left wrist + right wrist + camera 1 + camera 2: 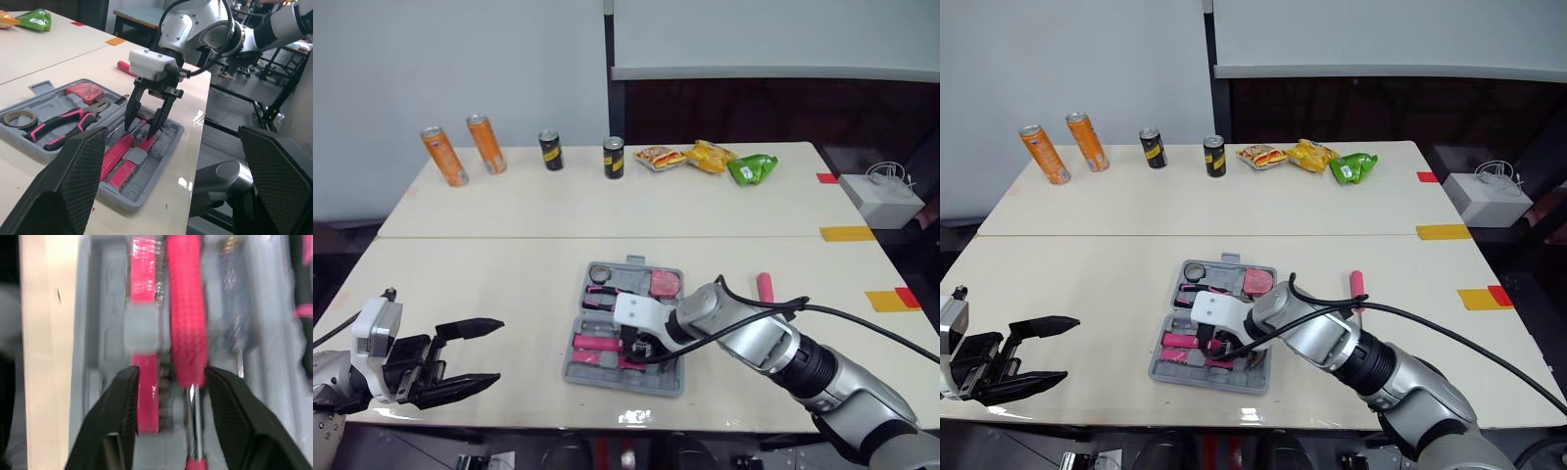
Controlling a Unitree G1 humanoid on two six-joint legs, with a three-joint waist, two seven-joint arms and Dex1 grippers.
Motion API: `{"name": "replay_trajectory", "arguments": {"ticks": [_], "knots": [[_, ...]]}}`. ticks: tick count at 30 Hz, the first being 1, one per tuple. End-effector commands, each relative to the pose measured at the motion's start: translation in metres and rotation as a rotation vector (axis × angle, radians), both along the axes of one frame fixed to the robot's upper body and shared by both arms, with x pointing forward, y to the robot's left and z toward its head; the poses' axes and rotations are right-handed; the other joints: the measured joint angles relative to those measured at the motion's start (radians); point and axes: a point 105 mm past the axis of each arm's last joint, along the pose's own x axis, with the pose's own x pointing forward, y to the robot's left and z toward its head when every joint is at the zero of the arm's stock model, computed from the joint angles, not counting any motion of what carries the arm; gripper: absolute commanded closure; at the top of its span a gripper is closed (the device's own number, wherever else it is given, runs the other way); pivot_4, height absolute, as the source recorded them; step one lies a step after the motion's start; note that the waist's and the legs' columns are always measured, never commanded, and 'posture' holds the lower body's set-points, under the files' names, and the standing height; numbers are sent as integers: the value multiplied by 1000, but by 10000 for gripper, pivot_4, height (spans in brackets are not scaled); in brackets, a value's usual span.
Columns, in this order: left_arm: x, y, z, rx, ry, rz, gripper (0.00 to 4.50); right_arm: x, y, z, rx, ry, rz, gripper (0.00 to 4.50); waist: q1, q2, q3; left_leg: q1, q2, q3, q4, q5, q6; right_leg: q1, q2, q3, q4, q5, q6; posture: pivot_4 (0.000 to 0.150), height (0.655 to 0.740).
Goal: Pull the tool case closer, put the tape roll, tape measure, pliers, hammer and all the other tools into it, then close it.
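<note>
The grey tool case [671, 380] lies open near the table's front edge. In it are a tape roll [600, 272], a red tape measure [664, 283], pink-handled pliers [58, 128] and a hammer with a pink textured grip [188, 308]. My right gripper [140, 129] reaches down into the case, open, its fingers straddling the hammer's grip and shaft. A pink-handled tool [765, 287] lies on the table to the right of the case. My left gripper [480, 354] hovers open and empty at the front left, well apart from the case.
Two orange cans [443, 156] and two black cans [614, 157] stand along the far table's back, with snack bags [710, 156] beside them. A white box [881, 199] sits off the table's right side. Coloured tape marks [847, 233] line the right edge.
</note>
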Motion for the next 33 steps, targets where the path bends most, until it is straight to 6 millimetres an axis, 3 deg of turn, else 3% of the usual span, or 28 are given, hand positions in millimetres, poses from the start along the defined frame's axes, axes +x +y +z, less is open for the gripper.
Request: {"name": "replay_trajectory", "arguments": {"ticks": [1, 4, 11, 18, 28, 30, 33], "knots": [[-1, 1, 7, -7, -37, 6, 0, 0, 3, 27, 271, -82, 34, 23053, 2, -1, -1, 0, 0, 0, 0, 0, 0, 0, 0, 0, 0, 1, 1, 1500, 7400], [-1, -1, 7, -16, -42, 9, 0, -3, -8, 32, 447, -87, 44, 23053, 2, -3, -2, 0, 0, 0, 0, -1, 1, 0, 0, 0, 0, 0, 0, 1500, 7400], [1, -4, 6, -35, -56, 19, 0, 1, -21, 15, 579, -85, 17, 23053, -7, -4, -2, 1, 0, 0, 0, -2, 6, 0, 0, 0, 0, -1, -4, 1500, 7400], [1, -5, 3, -43, -59, 26, 0, -1, -13, -19, 551, -51, 40, 44735, -4, -4, -3, -1, 1, 0, 0, 0, 11, 0, 0, -1, -1, -1, -5, 1500, 7400], [0, -3, -1, -47, -57, 39, 0, 9, -9, -42, 504, -61, 12, 44735, -4, -4, -3, -1, 1, 0, 0, 0, 11, 0, 0, -2, -1, -1, -5, 1500, 7400], [0, -2, -2, -48, -57, 41, 0, 9, -12, -55, 447, -45, 7, 44735, -4, -5, -3, -1, 1, 0, 0, 0, 11, 0, 0, -2, -1, -1, -5, 1500, 7400], [0, -3, -4, -50, -54, 43, 0, -1, -28, -102, 235, 73, -8, 44735, -6, -6, -6, 0, 1, 0, 0, 0, 11, 0, 0, -2, -1, -1, -5, 1500, 7400]]}}
